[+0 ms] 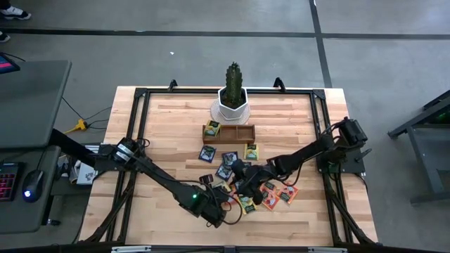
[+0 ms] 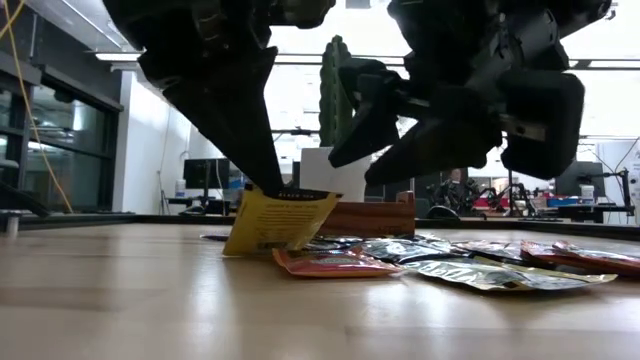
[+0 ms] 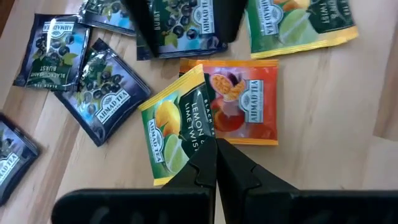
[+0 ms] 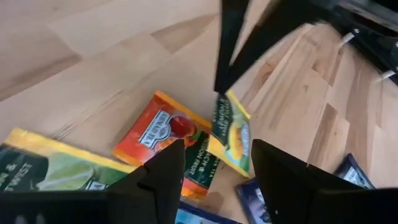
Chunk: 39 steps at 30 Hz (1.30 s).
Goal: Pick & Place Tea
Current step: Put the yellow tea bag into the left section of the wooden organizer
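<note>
Yellow-green lemon sachet [image 3: 177, 127] pinched at one edge, tilted up off the table [image 1: 169, 119], overlapping an orange-red sachet [image 3: 249, 102] amid the scattered tea sachets [image 1: 242, 179] near the front. Left gripper [image 3: 216, 158] clenched on the lemon sachet. Right gripper [image 4: 214, 165] just beside, fingers spread, grasping nothing. Wooden tray [image 1: 229, 132] and potted cactus [image 1: 233, 88] farther back.

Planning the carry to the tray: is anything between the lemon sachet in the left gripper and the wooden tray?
Yes. The open right gripper hovers between the left gripper's lemon sachet and the wooden tray.
</note>
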Motion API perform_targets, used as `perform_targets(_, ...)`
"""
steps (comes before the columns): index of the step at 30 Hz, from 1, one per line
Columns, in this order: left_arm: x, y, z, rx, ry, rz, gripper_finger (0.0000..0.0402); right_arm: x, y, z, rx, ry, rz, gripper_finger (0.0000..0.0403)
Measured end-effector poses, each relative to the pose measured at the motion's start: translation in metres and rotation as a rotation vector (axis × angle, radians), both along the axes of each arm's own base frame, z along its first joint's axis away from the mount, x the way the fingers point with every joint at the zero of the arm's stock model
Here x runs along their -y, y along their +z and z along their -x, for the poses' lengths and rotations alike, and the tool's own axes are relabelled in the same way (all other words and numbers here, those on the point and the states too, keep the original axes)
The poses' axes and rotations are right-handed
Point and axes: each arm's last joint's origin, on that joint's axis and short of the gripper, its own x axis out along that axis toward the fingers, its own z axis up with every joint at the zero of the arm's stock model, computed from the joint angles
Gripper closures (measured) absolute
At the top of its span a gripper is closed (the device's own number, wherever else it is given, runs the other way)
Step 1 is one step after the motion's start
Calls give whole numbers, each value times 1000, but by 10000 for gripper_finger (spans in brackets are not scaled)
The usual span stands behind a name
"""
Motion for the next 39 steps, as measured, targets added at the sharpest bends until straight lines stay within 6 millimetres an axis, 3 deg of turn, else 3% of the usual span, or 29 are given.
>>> perform_targets(26, -13, 17, -8, 50, -44, -3, 402, 0, -2, 2, -16, -17, 25, 247)
perform_targets(39, -12, 17, -9, 62, -44, -2, 402, 0, -2, 1, -18, -32, 17, 310)
